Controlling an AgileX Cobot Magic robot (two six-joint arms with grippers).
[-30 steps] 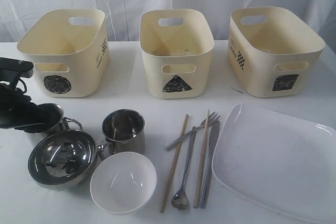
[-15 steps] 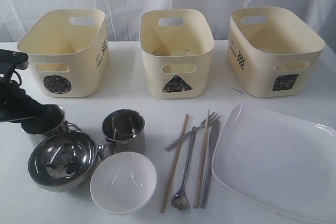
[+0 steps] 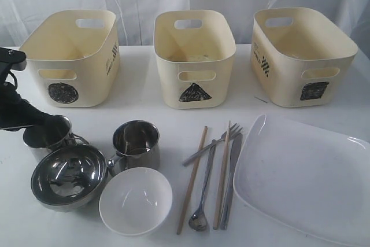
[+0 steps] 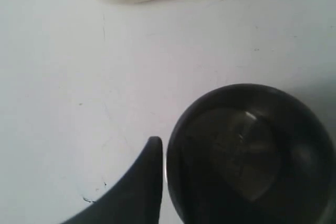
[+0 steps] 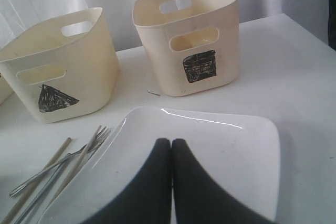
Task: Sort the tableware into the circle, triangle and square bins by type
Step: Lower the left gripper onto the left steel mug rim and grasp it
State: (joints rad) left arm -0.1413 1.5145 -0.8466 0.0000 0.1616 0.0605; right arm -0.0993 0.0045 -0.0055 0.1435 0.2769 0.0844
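**A:** Step in hand?

**B:** Pickup of the first mug (image 3: 49, 138), as judged. It is stood near the left edge of the table (image 3: 144, 108), between the circle bin (image 3: 87, 79) and the steel bowl (image 3: 68, 174), close against the bowl's rim. The left gripper (image 3: 36, 125) is raised a little above the mug's rim.

**A:** Grip made?

**B:** No. In the left wrist view one finger (image 4: 149, 177) is seen above the mug, beside its rim.

**A:** Right side?

**B:** The right gripper (image 5: 171, 141) is held over the large white plate (image 3: 306, 177) by the right edge. Its fingers are pressed together and nothing is carried.

**A:** Other pieces?

**B:** No tableware is seen in the bins. The second mug (image 3: 137, 143) and the white bowl (image 3: 135, 201) are grouped left of centre towards the front edge. The chopsticks (image 3: 192, 177), spoon (image 3: 203, 195), fork (image 3: 217, 143) and knife (image 3: 231, 177) are laid together at mid-table.

**A:** Next move?

**B:** A firm pinch on the mug's wall is needed first, then a straight lift so the steel bowl is not knocked. The circle bin is nearest; the triangle bin (image 3: 167, 79) and square bin (image 3: 283, 79) are well apart from the mug. Which mark is meant for mugs cannot be read from the scene.
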